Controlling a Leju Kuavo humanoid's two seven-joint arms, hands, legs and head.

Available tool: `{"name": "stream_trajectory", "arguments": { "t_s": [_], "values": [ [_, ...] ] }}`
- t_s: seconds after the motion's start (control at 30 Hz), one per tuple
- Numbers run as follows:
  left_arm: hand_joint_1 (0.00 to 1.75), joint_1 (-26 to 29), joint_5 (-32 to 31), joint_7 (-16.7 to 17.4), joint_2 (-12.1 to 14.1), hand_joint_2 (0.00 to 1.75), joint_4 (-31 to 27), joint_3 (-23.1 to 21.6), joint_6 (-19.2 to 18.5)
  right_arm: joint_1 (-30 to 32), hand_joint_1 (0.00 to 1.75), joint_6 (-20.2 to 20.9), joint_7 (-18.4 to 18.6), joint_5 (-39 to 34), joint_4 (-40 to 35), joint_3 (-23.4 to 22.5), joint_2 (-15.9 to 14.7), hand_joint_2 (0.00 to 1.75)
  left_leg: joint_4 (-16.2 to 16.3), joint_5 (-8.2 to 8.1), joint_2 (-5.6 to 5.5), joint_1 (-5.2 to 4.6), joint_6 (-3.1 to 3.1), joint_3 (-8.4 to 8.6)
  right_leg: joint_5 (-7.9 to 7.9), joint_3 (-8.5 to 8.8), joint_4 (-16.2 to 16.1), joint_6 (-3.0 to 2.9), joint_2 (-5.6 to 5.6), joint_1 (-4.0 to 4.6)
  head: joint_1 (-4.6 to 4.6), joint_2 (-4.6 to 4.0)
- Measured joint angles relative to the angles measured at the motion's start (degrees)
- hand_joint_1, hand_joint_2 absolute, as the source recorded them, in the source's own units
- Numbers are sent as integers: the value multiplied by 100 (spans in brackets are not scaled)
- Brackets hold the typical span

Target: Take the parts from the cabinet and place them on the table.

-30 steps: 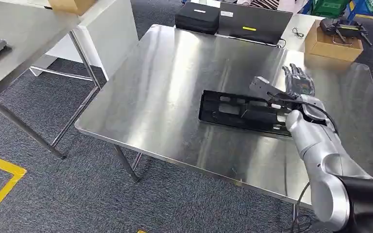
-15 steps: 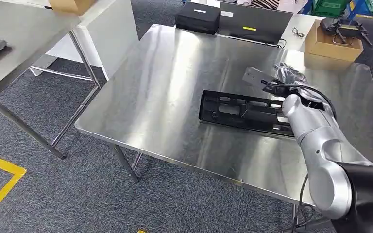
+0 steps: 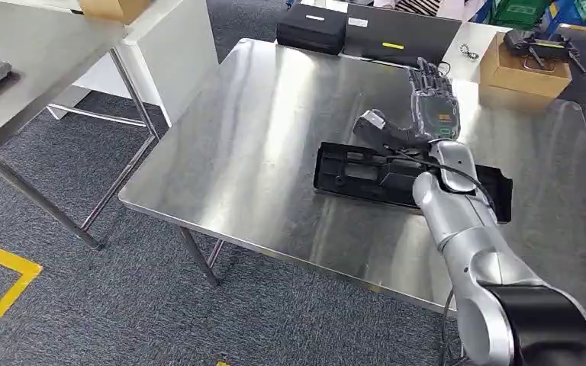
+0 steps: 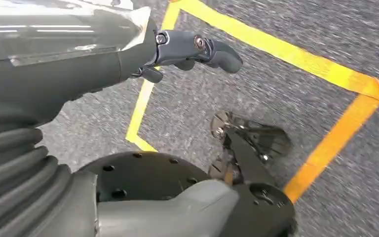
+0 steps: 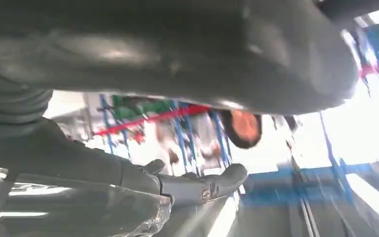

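My right hand [image 3: 433, 103] is up over the far side of the steel counter [image 3: 259, 145], fingers straight and apart, thumb out to the side, holding nothing. It sits just beyond the black part [image 3: 366, 171] w/o touching it. My silver right forearm crosses over the part's right half, so that stretch is hidden.

The black part is a long flat plastic tray-like piece w/ cutouts, lying flat on the counter, roughly mid-right, long side running left-right.

In the right wrist view the fingers [image 5: 212, 185] are stretched out, not curled on anything; bg is blurred.

My left hand [image 4: 192, 49] hangs low over grey carpet [image 4: 286, 29] w/ yellow floor tape [image 4: 325, 74]. Fingers loosely bent, nothing in them.

At the counter's far edge: black case [image 3: 310, 29], a flat black laptop-like box [image 3: 400, 34] w/ a yellow label. Far right, a cardboard box [image 3: 520, 69] holding dark items, can't tell what. Left, another counter [image 3: 23, 84] on metal legs, w/ a brown box [image 3: 111, 8] at its far end.
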Motion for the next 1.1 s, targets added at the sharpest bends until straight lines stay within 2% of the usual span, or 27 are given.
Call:
{"name": "stream_trajectory", "arguments": {
  "t_s": [0.07,0.13,0.27,0.3,0.33,0.37,0.4,0.43,0.47,0.5,0.53,0.6,0.63,0.67,0.7,0.73,0.77,0.8,0.83,0.87,0.9,0.93,0.97,1.0,1.03,1.1],
  "values": [
    [0,1,13,63,-20,0,0,68,54,895,0,-185,-63,-269,-1131,138,-55,0,0,-11,-14,7,10,13,-11,18,-16,12,-15,14,2,0],
    [0,5,20,87,-33,0,0,133,72,1861,0,-343,-118,-470,-2268,297,-166,0,33,-53,-32,-1,67,3,-16,34,-39,31,-33,-41,-24,0],
    [0,70,24,127,-83,0,0,352,175,3887,0,-1049,-339,-609,-4450,529,-394,0,-2,-37,-62,16,124,32,-24,110,-55,80,-59,-33,-26,0],
    [0,78,24,124,-109,0,0,405,210,4298,0,-1081,-347,-583,-4833,562,-455,0,-93,23,-33,96,146,91,-95,33,-15,78,-42,5,-17,0],
    [0,78,24,107,-114,0,0,459,240,4632,0,-1099,-352,-557,-5114,583,-488,0,-134,34,-21,69,157,113,-203,24,104,63,-42,-19,-22,0],
    [0,77,24,98,-129,0,0,509,251,5009,0,-1116,-374,-524,-5488,610,-531,0,-129,46,0,81,186,107,-465,-164,548,-2,-22,-8,-9,0],
    [0,82,24,98,-140,0,0,553,279,5306,0,-1127,-387,-520,-5755,638,-596,0,-129,46,7,76,186,102,-684,-378,1049,-32,-22,-9,-17,0],
    [0,85,24,98,-146,0,0,592,291,5566,0,-1131,-365,-544,-5931,638,-649,0,-129,46,15,71,187,92,-839,-553,1483,-33,-18,-5,-11,0],
    [0,93,24,103,-151,0,0,627,301,5807,0,-1136,-345,-570,-6095,634,-708,0,-124,48,18,68,185,83,-891,-642,1746,2,-19,-7,-9,0],
    [0,98,24,111,-155,0,0,651,323,6000,0,-1138,-330,-613,-6246,631,-766,0,-120,51,19,70,180,79,-850,-588,1716,44,-20,-19,-9,0],
    [0,100,24,116,-164,0,0,669,345,6149,0,-1138,-323,-660,-6362,629,-802,0,-107,54,28,80,173,67,-731,-404,1431,104,-22,-38,-7,0],
    [0,97,24,131,-188,0,0,745,382,6363,0,-1140,-319,-780,-6594,605,-874,0,-41,49,31,106,138,30,-419,223,386,229,-29,-102,-7,0],
    [0,96,26,131,-188,0,0,769,411,6445,0,-1140,-319,-808,-6662,590,-896,0,15,33,31,91,92,9,-455,457,-45,221,-30,-126,-2,0],
    [0,95,26,131,-195,0,0,784,422,6518,0,-1140,-327,-828,-6702,581,-905,0,26,32,10,89,53,-43,-366,481,88,168,25,-27,-9,0],
    [0,98,26,131,-201,0,0,800,448,6642,0,-1140,-345,-854,-6791,559,-920,0,86,26,11,55,15,-28,-382,412,28,131,33,-34,-13,0],
    [0,92,26,133,-212,0,0,817,452,6690,0,-1140,-365,-867,-6816,546,-927,0,106,35,7,65,5,-47,-394,409,61,72,41,-23,-2,0],
    [0,98,26,133,-216,0,2,830,465,6747,0,-1140,-391,-867,-6846,520,-929,0,102,49,-2,62,-22,-70,-383,392,64,36,33,-41,-20,0],
    [0,102,26,133,-210,0,2,848,472,6792,0,-1140,-402,-869,-6870,516,-929,0,156,28,-4,99,-42,-98,-347,327,43,-22,24,-144,-18,0],
    [0,101,26,133,-214,0,2,865,474,6810,0,-1140,-404,-872,-6901,518,-929,0,280,-153,8,107,-79,-158,-314,337,43,-71,14,-117,-22,0],
    [0,97,26,133,-219,0,2,876,476,6846,0,-1140,-404,-872,-6929,511,-931,0,625,-509,21,127,-126,-294,-272,279,44,-166,6,-100,-57,0],
    [0,97,26,133,-219,0,2,885,478,6875,0,-1140,-404,-874,-6953,509,-931,0,1059,-821,22,149,-166,-439,-232,224,48,-208,-1,-84,-59,0],
    [0,97,26,133,-219,0,2,892,476,6895,0,-1140,-404,-876,-6960,509,-931,0,1451,-1039,23,170,-194,-559,-196,173,52,-216,-8,-67,-61,0],
    [0,98,26,133,-219,0,2,896,476,6912,0,-1140,-404,-878,-6960,507,-931,0,1736,-1138,24,190,-213,-615,-156,121,55,-217,-14,-53,-57,0],
    [0,98,26,133,-219,0,2,898,476,6928,0,-1140,-404,-880,-6962,507,-931,0,1764,-1089,24,206,-217,-560,-122,79,57,-206,-18,-44,-61,0],
    [0,97,26,133,-219,0,2,900,476,6935,0,-1140,-404,-883,-6962,505,-933,0,1551,-926,28,221,-219,-381,-86,35,59,-190,-18,-42,-59,0],
    [0,92,26,133,-221,0,2,903,476,6942,0,-1140,-404,-885,-6975,498,-931,0,699,-549,29,240,-209,203,-17,-23,63,-156,-17,-45,-63,0]
  ]
}}
